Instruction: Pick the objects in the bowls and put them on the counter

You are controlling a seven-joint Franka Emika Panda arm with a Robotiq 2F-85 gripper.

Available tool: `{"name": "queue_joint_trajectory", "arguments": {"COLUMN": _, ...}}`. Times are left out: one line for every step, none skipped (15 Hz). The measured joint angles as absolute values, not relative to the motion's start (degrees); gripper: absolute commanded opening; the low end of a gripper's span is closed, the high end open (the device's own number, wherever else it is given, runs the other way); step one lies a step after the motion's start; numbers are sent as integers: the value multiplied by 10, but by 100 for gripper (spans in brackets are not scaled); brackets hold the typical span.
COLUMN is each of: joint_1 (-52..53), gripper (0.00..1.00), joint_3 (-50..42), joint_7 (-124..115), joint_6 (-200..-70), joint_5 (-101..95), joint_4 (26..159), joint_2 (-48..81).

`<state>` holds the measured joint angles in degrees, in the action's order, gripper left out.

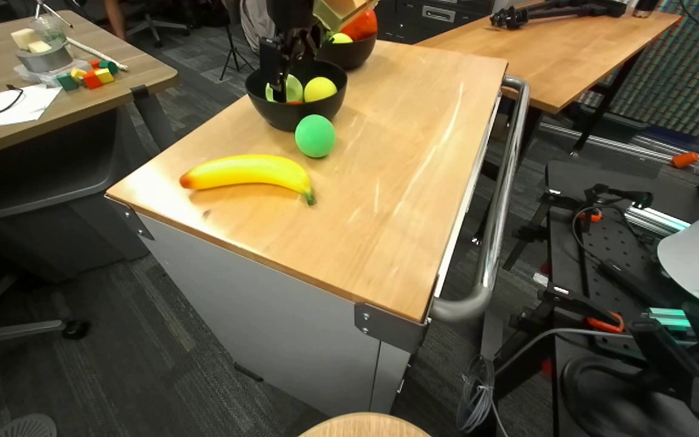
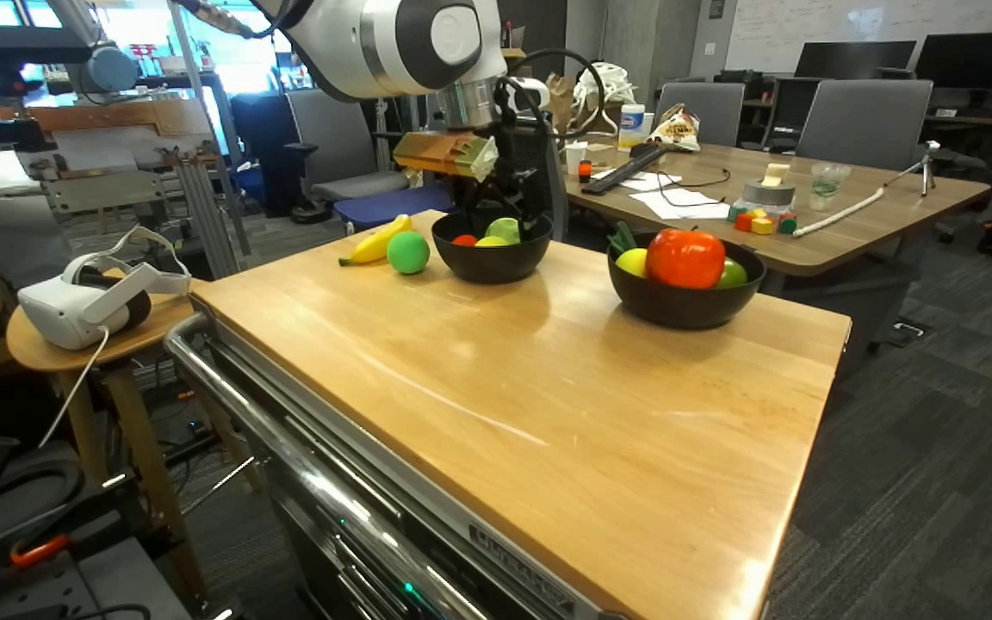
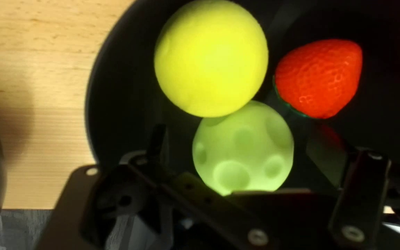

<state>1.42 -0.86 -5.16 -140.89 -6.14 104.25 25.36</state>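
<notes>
A black bowl [image 1: 295, 118] stands on the wooden counter [image 1: 386, 212]; it also shows in an exterior view [image 2: 492, 265]. In the wrist view it holds a yellow ball [image 3: 210, 59], a red strawberry [image 3: 319, 78] and a pale green dimpled ball [image 3: 245, 135]. My gripper [image 3: 243, 154] is open inside the bowl, one finger on each side of the dimpled ball, with gaps visible on both sides. A second black bowl [image 2: 685, 308] holds a large red pepper-like piece [image 2: 687, 258], a yellow fruit [image 2: 631, 261] and a green fruit [image 2: 731, 274].
A green ball [image 1: 315, 136] and a yellow banana [image 1: 246, 171] lie on the counter beside the first bowl. A metal handle [image 1: 504, 194] runs along one counter edge. Another table [image 2: 806, 228] with blocks and papers stands behind. A white headset [image 2: 91, 301] rests on a stool.
</notes>
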Motion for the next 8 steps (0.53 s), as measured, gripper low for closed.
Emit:
{"name": "queue_joint_trajectory", "arguments": {"joint_1": 14, "gripper": 73, "joint_3": -9, "joint_7": -52, "joint_6": -1409, "joint_5": -54, "joint_4": 1037, "joint_2": 261}}
{"name": "queue_joint_trajectory", "arguments": {"joint_1": 14, "gripper": 66, "joint_3": -9, "joint_7": -52, "joint_6": -1408, "joint_5": -51, "joint_4": 1033, "joint_2": 268}}
{"name": "queue_joint_trajectory", "arguments": {"joint_1": 14, "gripper": 56, "joint_3": -9, "joint_7": -52, "joint_6": -1407, "joint_5": -50, "joint_4": 1030, "joint_2": 273}}
{"name": "queue_joint_trajectory", "arguments": {"joint_1": 14, "gripper": 49, "joint_3": -9, "joint_7": -52, "joint_6": -1406, "joint_5": -50, "joint_4": 1028, "joint_2": 279}}
{"name": "queue_joint_trajectory", "arguments": {"joint_1": 14, "gripper": 42, "joint_3": -9, "joint_7": -52, "joint_6": -1405, "joint_5": -50, "joint_4": 1026, "joint_2": 283}}
{"name": "queue_joint_trajectory", "arguments": {"joint_1": 14, "gripper": 36, "joint_3": -9, "joint_7": -52, "joint_6": -1405, "joint_5": -50, "joint_4": 1026, "joint_2": 285}}
{"name": "queue_joint_trajectory", "arguments": {"joint_1": 14, "gripper": 35, "joint_3": -9, "joint_7": -52, "joint_6": -1404, "joint_5": -50, "joint_4": 1025, "joint_2": 284}}
{"name": "queue_joint_trajectory", "arguments": {"joint_1": 14, "gripper": 30, "joint_3": -10, "joint_7": -52, "joint_6": -1404, "joint_5": -51, "joint_4": 1025, "joint_2": 284}}
